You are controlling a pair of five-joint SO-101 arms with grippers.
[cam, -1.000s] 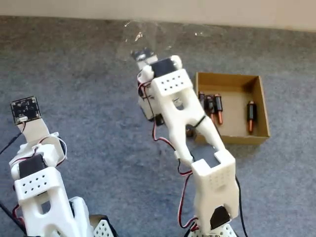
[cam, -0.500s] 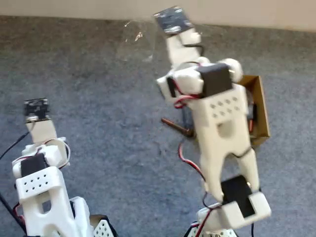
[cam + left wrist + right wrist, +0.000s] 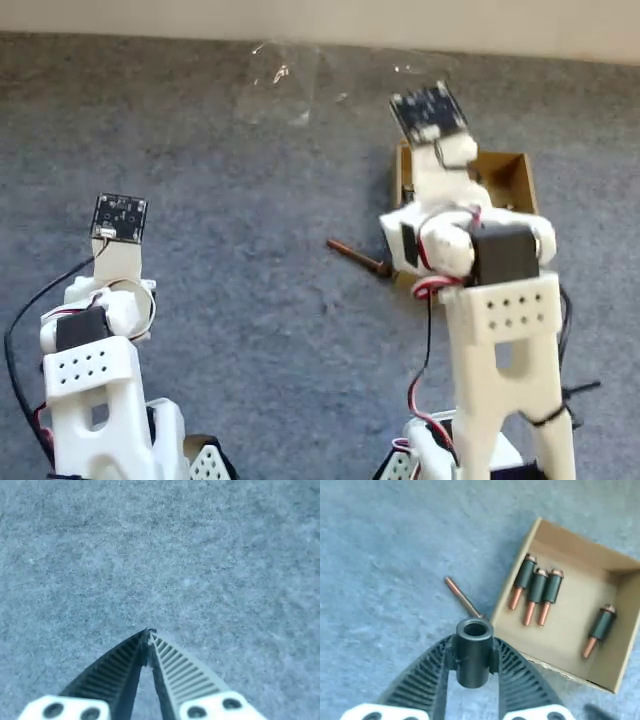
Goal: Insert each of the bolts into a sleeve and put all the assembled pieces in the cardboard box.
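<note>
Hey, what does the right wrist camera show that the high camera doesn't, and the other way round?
Right wrist view: a dark sleeve clamped in the right gripper, and four assembled pieces lying in the cardboard box. High view: the left arm and right arm side by side, and clear plastic film at the carpet's far edge. Both: the loose bolt on the carpet beside the box.

Bright even light, soft faint shadows, glare on seemingly clear plastic
</note>
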